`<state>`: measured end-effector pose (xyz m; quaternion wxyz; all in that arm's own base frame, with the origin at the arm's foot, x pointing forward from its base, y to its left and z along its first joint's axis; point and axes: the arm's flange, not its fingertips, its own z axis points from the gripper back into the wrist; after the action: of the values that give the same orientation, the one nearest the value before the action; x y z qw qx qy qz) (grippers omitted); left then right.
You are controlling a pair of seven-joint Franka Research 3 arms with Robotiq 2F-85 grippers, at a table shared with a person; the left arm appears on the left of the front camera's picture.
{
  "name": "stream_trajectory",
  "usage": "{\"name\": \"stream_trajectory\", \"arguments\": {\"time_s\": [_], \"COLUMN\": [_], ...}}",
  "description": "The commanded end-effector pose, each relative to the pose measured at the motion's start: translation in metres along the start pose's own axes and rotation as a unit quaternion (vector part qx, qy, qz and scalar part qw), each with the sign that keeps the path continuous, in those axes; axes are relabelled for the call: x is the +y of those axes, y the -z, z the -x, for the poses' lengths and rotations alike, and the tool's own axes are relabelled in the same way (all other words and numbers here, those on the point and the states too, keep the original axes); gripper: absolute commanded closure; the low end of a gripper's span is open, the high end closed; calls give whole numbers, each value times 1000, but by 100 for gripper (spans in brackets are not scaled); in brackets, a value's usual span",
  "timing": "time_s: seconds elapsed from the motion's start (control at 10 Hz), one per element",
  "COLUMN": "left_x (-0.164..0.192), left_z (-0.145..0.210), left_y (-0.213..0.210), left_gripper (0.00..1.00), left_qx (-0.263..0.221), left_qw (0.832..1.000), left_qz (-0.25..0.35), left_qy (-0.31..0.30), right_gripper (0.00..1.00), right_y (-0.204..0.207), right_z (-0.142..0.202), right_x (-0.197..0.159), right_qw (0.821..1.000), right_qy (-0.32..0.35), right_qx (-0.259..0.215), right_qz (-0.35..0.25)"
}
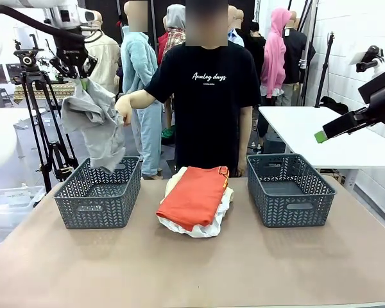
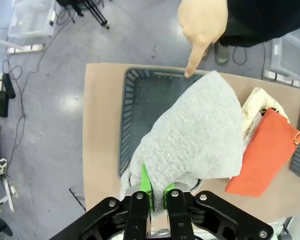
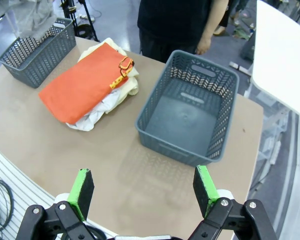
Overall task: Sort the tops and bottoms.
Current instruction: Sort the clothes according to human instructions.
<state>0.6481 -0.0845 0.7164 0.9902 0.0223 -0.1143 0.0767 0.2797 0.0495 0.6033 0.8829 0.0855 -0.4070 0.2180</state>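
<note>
On the tabletop [image 1: 179,269], the orange-red garment [image 1: 194,196] lies atop the white garment [image 1: 208,228] and the pale yellow garment [image 3: 134,85]. The right fingers [image 1: 321,136] gape wide and empty near the right basket [image 1: 287,192]. The left fingers [image 1: 84,81] pinch the grey garment [image 1: 95,122], which hangs over the left basket [image 1: 96,199], where the person's hand [image 1: 124,109] points.
</note>
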Motion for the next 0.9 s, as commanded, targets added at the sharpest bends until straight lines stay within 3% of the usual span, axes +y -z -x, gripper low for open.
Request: {"name": "stream_trajectory", "arguments": {"time_s": [0.0,0.4,0.6,0.8], "left_x": [3,1,13,34], "left_z": [2,0,-12,-18], "left_y": [-13,-3,69,115], "left_gripper": [100,100,100,100], "left_qx": [-16,-4,69,79], "left_qw": [1000,1000,995,990], "left_qz": [4,1,57,68], "left_qy": [-1,0,-37,-92], "right_gripper": [0,0,0,0], "right_y": [1,1,1,1], "right_z": [0,0,0,0], "right_x": [1,1,1,1], "right_qw": [1000,1000,1000,1000], "right_qy": [5,5,5,5], "right_qx": [4,4,4,4], "right_qz": [-2,-2,-2,-2]}}
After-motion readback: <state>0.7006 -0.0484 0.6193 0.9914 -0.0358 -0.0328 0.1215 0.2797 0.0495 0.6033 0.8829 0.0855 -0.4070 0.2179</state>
